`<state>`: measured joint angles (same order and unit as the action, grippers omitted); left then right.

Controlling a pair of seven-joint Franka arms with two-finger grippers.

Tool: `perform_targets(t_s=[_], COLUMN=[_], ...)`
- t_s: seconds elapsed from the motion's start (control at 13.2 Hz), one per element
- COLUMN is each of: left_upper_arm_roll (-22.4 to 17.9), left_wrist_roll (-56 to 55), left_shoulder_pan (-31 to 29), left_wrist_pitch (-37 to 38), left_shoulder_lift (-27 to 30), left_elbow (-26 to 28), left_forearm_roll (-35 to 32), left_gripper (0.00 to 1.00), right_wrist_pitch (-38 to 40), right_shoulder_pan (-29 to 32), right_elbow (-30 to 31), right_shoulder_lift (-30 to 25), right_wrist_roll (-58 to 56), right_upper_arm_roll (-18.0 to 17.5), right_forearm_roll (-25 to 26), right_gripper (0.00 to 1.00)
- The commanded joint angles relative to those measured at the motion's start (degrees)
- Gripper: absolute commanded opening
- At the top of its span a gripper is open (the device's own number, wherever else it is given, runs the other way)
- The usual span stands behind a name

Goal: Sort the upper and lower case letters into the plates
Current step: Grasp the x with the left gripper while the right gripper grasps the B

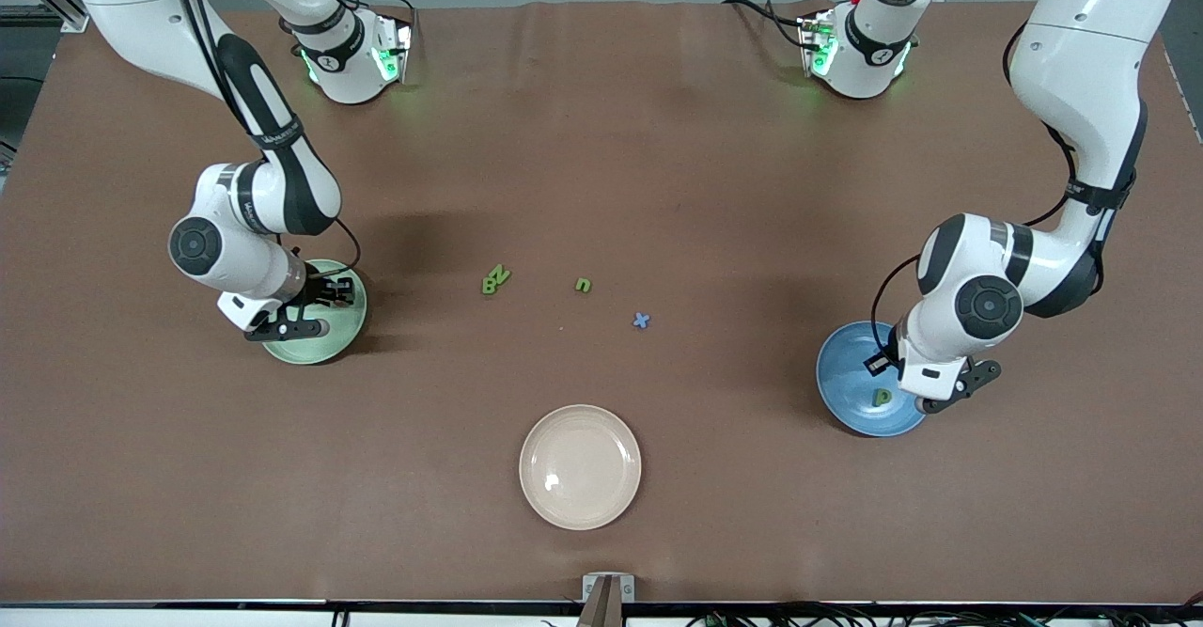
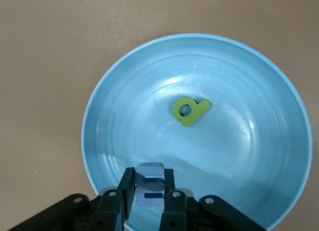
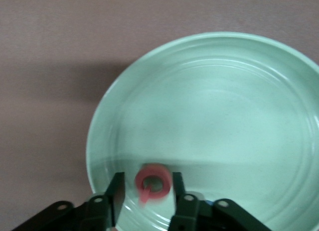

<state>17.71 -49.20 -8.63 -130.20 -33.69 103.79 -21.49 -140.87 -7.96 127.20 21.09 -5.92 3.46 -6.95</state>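
Over the pale green plate [image 1: 320, 350] [image 3: 224, 116] my right gripper [image 1: 329, 293] [image 3: 148, 177] stands open. A red round capital [image 3: 152, 183] shows blurred between its fingers, with a gap on each side. Over the blue plate [image 1: 846, 364] [image 2: 124, 116] my left gripper [image 1: 945, 392] [image 2: 149, 171] is shut on a blue m [image 2: 149, 183]. A green p [image 1: 882, 398] [image 2: 190, 110] lies in the blue plate. On the table's middle lie a green B and N [image 1: 495, 279] touching each other, a green n [image 1: 584, 284] and a blue x [image 1: 641, 321].
A cream-beige plate [image 1: 580, 466] with nothing in it sits nearer the front camera than the loose letters. The brown table top stretches between the two plates at its ends.
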Motion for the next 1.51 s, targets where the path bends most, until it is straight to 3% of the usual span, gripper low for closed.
perform_targets(t_s=[0.0,0.23,0.3,0.38,0.45,0.53,0.75,1.13,1.43], left_upper_arm_roll=[0.39,0.39,0.31,0.39,0.48,0.48,1.09,10.65,12.26], left_wrist_roll=[0.16,0.51,0.77,1.12,0.6,0.34,-0.19,-13.87,-27.4], left_shoulder_pan=[-1.91,-2.27,-2.7,-3.49,-3.76,-3.67,-2.88,-2.01,5.71], left_wrist_pitch=[-3.38,-3.66,-3.66,-3.83,-4.01,-4.01,-3.57,-3.4,-3.48], left_shoulder_lift=[-1.46,-1.64,-1.64,-1.73,-1.81,-1.64,-0.94,-1.02,-1.64], left_elbow=[0.45,0.45,0.19,0.1,0.1,0.1,-0.08,-0.34,-1.04], left_forearm_roll=[-4.16,-4.78,-4.87,-4.87,-4.79,-4.78,-4.0,-3.82,-3.91], left_gripper=[0.24,0.27,0.33,0.51,0.82,1.0,1.0,1.0,1.0], right_wrist_pitch=[0.77,1.92,1.4,1.13,0.52,-0.88,-5.8,-9.24,-12.76], right_shoulder_pan=[-0.39,-4.24,-6.7,-8.55,-10.39,-12.41,-16.63,-21.57,-25.08], right_elbow=[-0.19,-1.96,-2.13,-2.66,-2.84,-3.01,-3.19,-6.97,-6.53], right_shoulder_lift=[-1.76,-1.93,-1.85,-1.85,-1.76,-1.5,1.04,6.32,8.52], right_wrist_roll=[0.12,8.34,12.39,16.69,21.43,25.74,34.2,43.36,47.92], right_upper_arm_roll=[0.05,-0.21,-0.21,-0.21,-0.21,-0.21,-0.21,-0.12,-0.04], right_forearm_roll=[-0.69,-0.69,-0.69,-0.69,-0.78,-0.78,-0.78,-0.69,-0.69], right_gripper=[1.0,1.0,1.0,1.0,1.0,1.0,1.0,1.0,1.0])
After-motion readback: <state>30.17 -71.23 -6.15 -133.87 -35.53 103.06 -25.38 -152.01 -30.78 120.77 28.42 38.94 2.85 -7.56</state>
